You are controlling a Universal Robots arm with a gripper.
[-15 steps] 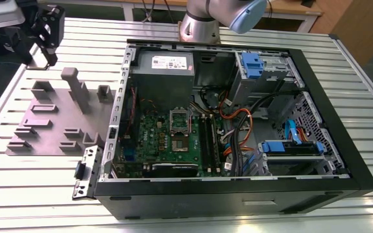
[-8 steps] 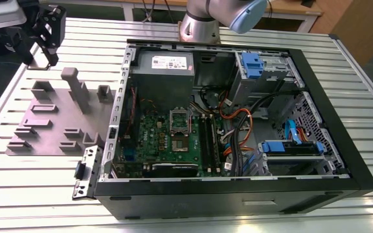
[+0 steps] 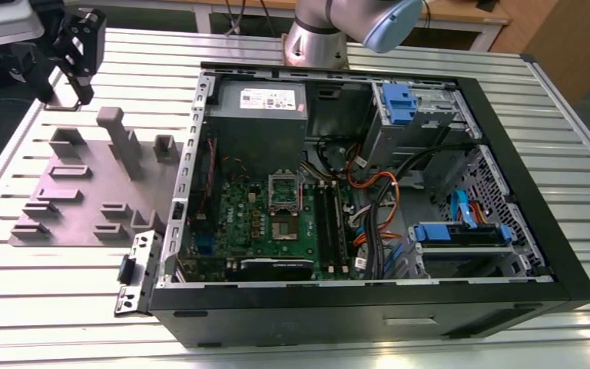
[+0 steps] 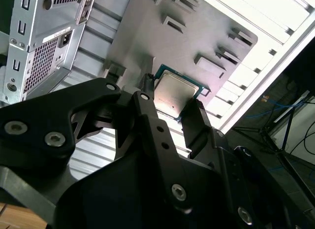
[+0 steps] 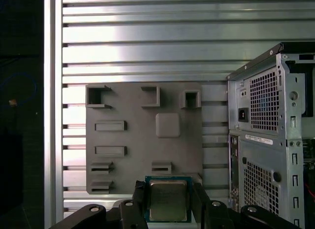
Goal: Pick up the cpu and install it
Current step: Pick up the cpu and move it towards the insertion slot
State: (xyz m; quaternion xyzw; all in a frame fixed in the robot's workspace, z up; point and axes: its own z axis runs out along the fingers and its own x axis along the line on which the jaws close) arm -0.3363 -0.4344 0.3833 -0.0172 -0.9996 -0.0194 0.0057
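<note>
The small flat square cpu (image 4: pixel 174 91) with its silvery metal top is pinched by its edges between the two black fingers of the end effector (image 5: pixel 168 204). It is up in the air by one end of the grey plastic tray (image 5: pixel 128 140) with raised holders.

In the exterior view, the end effector (image 3: pixel 70 46) hangs at the far left. It is well apart from the open black computer case (image 3: pixel 326 315) on the ribbed silver desk (image 3: pixel 59 307).

To do this well, I think the squeeze should be firm but gentle. It should press on the edges alone, with the chip flat so it cannot slip or tip.
</note>
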